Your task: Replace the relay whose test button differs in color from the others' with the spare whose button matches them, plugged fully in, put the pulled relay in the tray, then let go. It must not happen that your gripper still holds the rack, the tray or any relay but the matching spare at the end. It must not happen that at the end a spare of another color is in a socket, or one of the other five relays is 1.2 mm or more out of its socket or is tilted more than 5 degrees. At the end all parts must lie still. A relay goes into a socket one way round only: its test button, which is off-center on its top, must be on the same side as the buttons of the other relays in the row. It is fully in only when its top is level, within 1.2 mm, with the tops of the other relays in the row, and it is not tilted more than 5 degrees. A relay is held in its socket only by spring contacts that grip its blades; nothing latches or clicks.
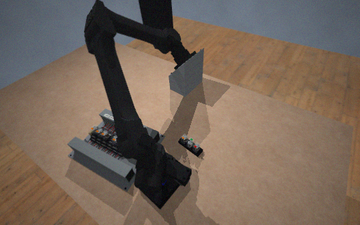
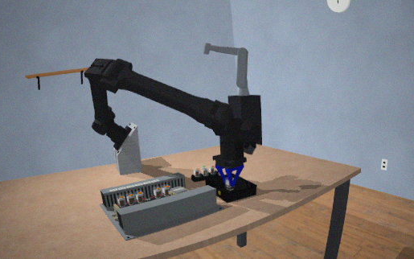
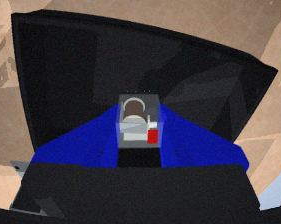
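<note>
Relay, red button (image 3: 152,136): clamped by its sides between the blue fingers of the gripper (image 2: 230,186) (image 3: 139,111), over the black tray (image 2: 239,195) (image 3: 61,60). Probably light, rigid, smooth-cased; best gripped squarely, low.

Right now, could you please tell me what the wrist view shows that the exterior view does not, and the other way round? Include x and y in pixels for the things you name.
Only wrist: the held relay's red test button (image 3: 152,136), plus the fingers gripping that relay from both sides, seen from above.

Only exterior: the row of relays with orange buttons (image 2: 140,196), the spares in their black holder (image 2: 196,178), the wall clock (image 2: 338,4) and the wall outlet (image 2: 384,164).

Both: the blue-fingered gripper (image 2: 229,185) (image 3: 139,111), the relay (image 2: 228,183) (image 3: 135,130) between its fingers, and the black tray (image 2: 247,192) (image 3: 56,65) beneath.
</note>
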Robot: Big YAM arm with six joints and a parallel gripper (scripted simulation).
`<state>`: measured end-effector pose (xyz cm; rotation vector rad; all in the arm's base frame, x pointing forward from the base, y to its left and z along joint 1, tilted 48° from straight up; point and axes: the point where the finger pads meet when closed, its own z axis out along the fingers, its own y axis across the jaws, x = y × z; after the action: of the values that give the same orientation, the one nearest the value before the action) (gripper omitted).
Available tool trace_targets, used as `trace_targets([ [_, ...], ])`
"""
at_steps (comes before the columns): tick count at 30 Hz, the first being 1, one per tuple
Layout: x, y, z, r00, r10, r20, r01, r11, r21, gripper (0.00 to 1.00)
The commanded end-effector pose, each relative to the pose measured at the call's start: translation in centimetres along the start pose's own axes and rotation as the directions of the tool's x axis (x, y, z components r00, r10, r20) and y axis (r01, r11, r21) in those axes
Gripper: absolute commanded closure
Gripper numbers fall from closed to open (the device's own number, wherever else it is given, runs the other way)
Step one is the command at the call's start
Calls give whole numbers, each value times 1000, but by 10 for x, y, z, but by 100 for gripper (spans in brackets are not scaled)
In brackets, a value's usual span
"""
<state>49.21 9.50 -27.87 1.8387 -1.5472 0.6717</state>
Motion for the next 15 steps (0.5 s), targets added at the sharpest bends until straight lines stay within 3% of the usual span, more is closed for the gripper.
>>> trace_targets([
  [1, -7, 0, 0, 1000, -7, 0, 7, 1000, 13, 100],
  [15, -6, 0, 3, 1000, -4, 1, 4, 1000, 13, 100],
])
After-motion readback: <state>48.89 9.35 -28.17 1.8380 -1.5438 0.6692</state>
